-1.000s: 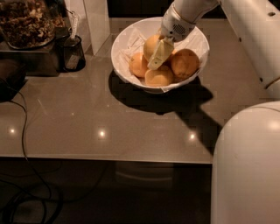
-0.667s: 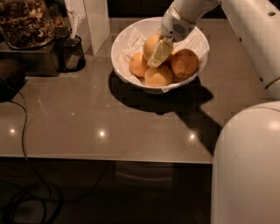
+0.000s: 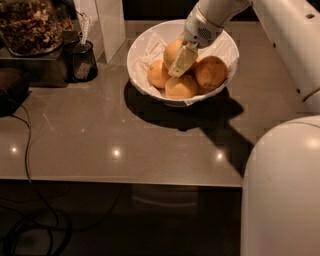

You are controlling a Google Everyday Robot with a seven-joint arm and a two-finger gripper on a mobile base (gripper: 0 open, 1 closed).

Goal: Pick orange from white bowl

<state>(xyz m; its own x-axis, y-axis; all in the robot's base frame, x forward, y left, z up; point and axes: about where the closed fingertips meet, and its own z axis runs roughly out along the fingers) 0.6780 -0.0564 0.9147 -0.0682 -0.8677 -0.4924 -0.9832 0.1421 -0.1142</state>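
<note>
Inside the white bowl (image 3: 138, 56), the gripper (image 3: 176, 63) has its jaws closed narrowly about the orange (image 3: 171, 50). The near one lies flat against the fruit's right flank and the far one is hidden behind it. The orange sits at the back of the bowl, on top of three deeper-coloured fruits: one to the left (image 3: 158, 75), one in front (image 3: 181, 86), one on the right (image 3: 211, 72). The white arm (image 3: 216, 14) slants in from the upper right. The bowl stands on the grey counter (image 3: 100, 130), and a small dark cup (image 3: 82, 61) sits well to its left.
</note>
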